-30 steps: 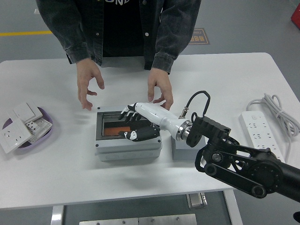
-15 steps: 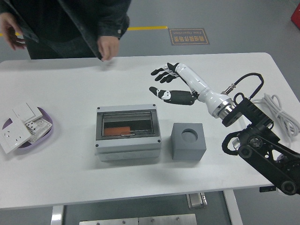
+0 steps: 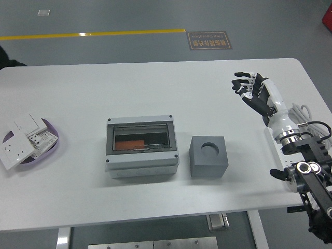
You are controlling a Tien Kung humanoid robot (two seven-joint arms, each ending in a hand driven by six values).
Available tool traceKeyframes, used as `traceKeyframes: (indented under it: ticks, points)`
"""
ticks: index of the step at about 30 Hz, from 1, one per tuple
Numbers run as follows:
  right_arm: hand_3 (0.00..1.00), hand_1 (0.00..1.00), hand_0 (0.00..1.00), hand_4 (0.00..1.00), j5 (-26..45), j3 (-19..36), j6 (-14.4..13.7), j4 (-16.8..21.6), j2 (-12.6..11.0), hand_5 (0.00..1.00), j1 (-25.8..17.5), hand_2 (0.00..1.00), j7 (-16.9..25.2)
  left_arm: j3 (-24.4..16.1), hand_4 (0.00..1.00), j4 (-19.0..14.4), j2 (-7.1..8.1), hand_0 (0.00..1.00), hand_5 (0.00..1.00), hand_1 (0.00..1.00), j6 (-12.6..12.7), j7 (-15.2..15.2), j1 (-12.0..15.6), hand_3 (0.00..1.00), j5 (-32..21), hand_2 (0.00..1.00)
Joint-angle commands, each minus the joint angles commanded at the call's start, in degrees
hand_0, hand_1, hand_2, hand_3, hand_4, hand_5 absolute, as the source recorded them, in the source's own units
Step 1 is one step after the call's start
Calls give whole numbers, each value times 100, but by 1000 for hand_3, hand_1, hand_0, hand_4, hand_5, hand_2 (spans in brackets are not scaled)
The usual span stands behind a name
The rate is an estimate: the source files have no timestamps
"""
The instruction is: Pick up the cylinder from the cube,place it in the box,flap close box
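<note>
A grey box with a dark see-through flap lies shut at the table's middle; an orange shape shows through the flap. To its right stands a grey cube with an empty round hole in its top. My right hand is raised over the table's right side, well right of the cube, fingers half curled and holding nothing. The left arm is out of view.
A purple bowl holding white wall switches sits at the left edge. A white power strip and cable lie at the right edge, partly behind my right arm. A dark sleeve shows at the top left edge.
My right hand has drawn back from over the box to the table's right side. The person has stepped away to the left, almost out of view. The flap now lies shut.
</note>
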Motion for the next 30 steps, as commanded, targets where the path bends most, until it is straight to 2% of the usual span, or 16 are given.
traceKeyframes:
  ticks: [7,13,30]
  points:
    - [684,672,663,744,8,398,-74,16,72,399,-110,699,75,10,735,0,54,642,307,669,-5,-13,-32,681,-2,598]
    - [682,670,662,741,56,679,-134,79,99,398,-252,698,176,-22,735,0,38,642,307,669,6,-22,-46,681,-43,598]
    - [676,658,658,767,-44,1281,-128,218,12,392,-521,689,290,-56,736,0,17,642,308,669,26,-50,-52,681,-135,599]
